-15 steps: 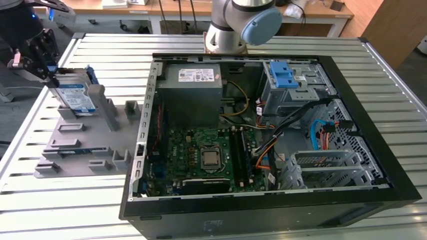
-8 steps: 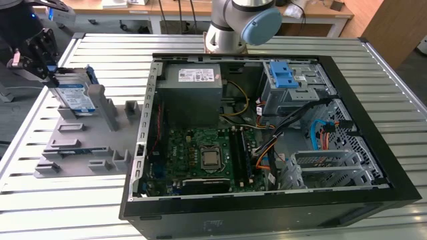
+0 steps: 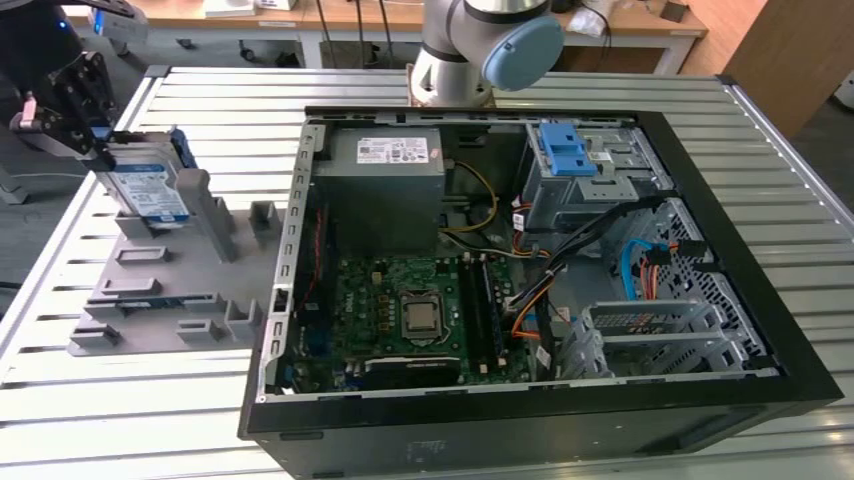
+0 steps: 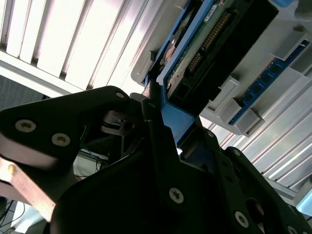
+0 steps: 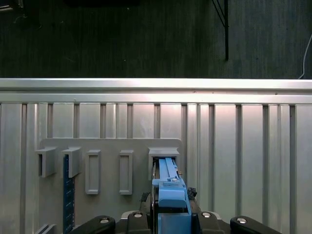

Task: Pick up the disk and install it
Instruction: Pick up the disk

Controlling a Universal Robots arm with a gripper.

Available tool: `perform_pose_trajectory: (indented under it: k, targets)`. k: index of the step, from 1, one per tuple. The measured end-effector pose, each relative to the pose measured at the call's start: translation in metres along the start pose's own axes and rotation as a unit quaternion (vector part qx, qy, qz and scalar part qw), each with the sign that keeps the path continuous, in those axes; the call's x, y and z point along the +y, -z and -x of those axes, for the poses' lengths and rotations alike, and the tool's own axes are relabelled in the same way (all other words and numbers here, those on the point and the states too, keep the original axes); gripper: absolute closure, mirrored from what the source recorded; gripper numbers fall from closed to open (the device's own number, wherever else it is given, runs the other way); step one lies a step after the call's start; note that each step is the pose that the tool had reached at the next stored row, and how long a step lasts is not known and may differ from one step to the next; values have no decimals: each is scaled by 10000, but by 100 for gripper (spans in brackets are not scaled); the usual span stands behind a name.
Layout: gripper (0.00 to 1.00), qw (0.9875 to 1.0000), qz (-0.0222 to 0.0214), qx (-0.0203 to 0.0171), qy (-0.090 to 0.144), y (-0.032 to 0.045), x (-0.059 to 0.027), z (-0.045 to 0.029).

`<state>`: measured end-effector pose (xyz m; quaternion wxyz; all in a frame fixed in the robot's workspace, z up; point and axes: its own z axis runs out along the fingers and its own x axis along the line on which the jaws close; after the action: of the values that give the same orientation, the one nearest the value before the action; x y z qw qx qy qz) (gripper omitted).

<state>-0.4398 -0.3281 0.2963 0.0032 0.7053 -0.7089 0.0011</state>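
Slatted aluminium table (image 3: 134,420) fills the exterior view, with an open computer case (image 3: 747,390) lying on it. At the exterior view's left, beside the case, sits a grey slotted holder (image 3: 160,290). The disk (image 3: 147,190) stands on edge in the holder, tilted, label facing out. The gripper (image 3: 100,150) meets its upper end, and the arm (image 3: 481,45) rises behind the case.

In the second wrist view, the gripper (image 4: 170,122) is opening around the disk's blue bracket, one black finger (image 4: 153,112) close to its side. The disk (image 4: 204,44) shows its green circuit board, its far end seated in the holder (image 4: 234,97).

In the first wrist view, the disk (image 5: 168,170) appears edge-on, reaching from the gripper (image 5: 170,209) into a slot of the holder (image 5: 107,146) on the table (image 5: 219,141).
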Motion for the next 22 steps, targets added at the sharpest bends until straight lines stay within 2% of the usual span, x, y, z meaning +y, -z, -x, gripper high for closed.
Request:
perform_pose_trajectory:
  k: [22]
  targets:
    - [64,10000,4,1,0,47,1,0]
